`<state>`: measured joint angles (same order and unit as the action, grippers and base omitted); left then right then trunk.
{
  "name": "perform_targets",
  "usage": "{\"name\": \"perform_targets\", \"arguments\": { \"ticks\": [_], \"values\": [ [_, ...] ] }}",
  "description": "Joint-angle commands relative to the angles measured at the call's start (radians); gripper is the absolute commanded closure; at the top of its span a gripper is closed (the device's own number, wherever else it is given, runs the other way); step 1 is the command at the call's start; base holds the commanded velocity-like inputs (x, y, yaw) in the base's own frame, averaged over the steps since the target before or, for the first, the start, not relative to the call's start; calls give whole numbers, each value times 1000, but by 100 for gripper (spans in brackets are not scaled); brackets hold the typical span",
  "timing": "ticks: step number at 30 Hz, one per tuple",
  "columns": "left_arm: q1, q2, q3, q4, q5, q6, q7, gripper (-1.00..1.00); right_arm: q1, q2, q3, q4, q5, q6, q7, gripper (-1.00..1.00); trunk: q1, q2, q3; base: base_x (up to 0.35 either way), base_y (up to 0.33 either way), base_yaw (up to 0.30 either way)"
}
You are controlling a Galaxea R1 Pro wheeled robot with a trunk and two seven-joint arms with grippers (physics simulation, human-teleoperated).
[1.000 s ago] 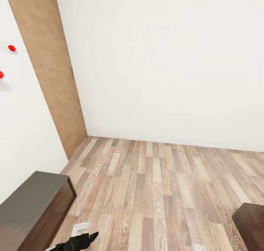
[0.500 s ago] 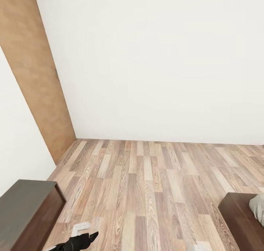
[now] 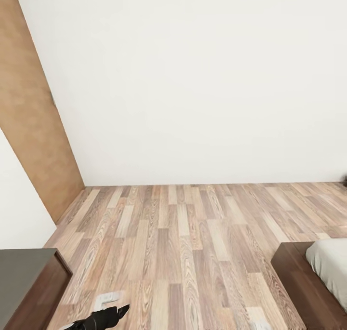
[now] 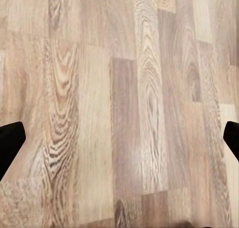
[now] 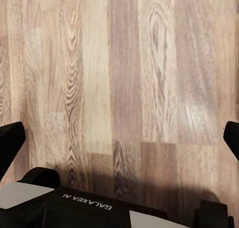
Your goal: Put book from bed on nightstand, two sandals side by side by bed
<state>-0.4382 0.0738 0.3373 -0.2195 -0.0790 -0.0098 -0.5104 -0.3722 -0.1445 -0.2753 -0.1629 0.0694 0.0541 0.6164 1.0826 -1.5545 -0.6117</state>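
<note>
In the head view the bed [image 3: 294,277] fills the 4 o'clock corner, dark frame with the pale mattress [image 3: 332,267] on it, well apart from the left gripper [image 3: 108,316], whose black tip juts in at 7 o'clock over the plank floor [image 3: 193,253]. A dark cabinet [image 3: 26,282] sits at 8 o'clock. Both wrist views look down on planks; the left gripper's fingers [image 4: 10,143] stand wide apart, released, as do the right gripper's fingers [image 5: 10,143], above the robot's base [image 5: 89,205].

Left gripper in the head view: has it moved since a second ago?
No. The left gripper sits at the same spot in the frame; floor and bed slid leftward because the camera turned right.
</note>
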Motion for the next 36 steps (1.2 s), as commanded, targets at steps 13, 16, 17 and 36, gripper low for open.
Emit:
{"name": "perform_targets", "arguments": {
  "ticks": [13,16,17,36],
  "values": [
    [0,0,8,0,-8,-1,-5,-100,-1,0,-9,-1,7,6,5,-100,0,0,-1,142,0,-202],
    [0,0,8,0,-8,-1,-5,-100,-1,0,-9,-1,7,6,5,-100,0,0,-1,23,0,-204],
    [0,0,8,0,-8,-1,-5,-100,-1,0,-9,-1,7,6,5,-100,0,0,-1,11,0,-204],
    [0,0,8,0,-8,-1,-5,-100,-1,0,-9,-1,7,6,5,-100,0,0,-1,1,0,-204]
  ]
}}
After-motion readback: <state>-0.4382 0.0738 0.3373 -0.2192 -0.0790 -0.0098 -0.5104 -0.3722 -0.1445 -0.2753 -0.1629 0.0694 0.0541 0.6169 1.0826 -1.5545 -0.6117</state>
